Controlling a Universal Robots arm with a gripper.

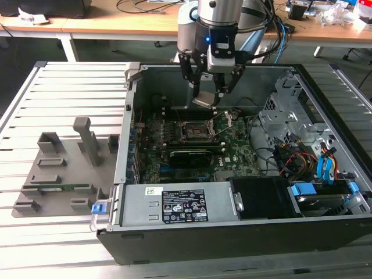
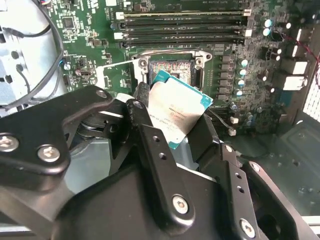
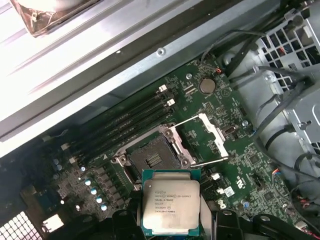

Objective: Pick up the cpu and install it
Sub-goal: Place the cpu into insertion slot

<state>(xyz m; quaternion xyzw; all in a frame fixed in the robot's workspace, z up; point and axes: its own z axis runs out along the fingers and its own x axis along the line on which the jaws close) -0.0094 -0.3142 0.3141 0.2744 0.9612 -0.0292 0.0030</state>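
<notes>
Nearest the lens in the exterior view, the dark computer case (image 1: 232, 241) is lying open on a slatted metal worktop (image 1: 64, 81). At 9 o'clock of the case, a grey fixture tray (image 1: 58, 168) is sitting on the slats and carrying a green memory stick (image 1: 61, 187) along its near edge. Inside the case, a silver power supply (image 1: 174, 203) is lining the near wall. At 12 o'clock of it, the green motherboard (image 1: 232, 154) is showing its black socket (image 1: 196, 131). In the first wrist view, the socket's metal load plate (image 3: 207, 135) is standing swung open beside it, and long black memory slots (image 3: 125, 117) are running alongside. The gripper (image 1: 208, 96) is hanging over the board at about 12 o'clock of the socket. Its black fingers (image 2: 150, 145) are clamping the cpu (image 1: 204, 100) by two opposite edges. In both wrist views the cpu is showing its silvery top and teal rim, and it is hovering clear of the open socket, not seated in it. At 3 o'clock of the socket, a grey drive cage (image 1: 288, 110) is standing by the far wall. Coloured cables (image 1: 302, 160) and blue latches (image 1: 302, 189) are lying at 5 o'clock. A wooden desk (image 1: 116, 23) is running across at 12 o'clock of the case.
</notes>
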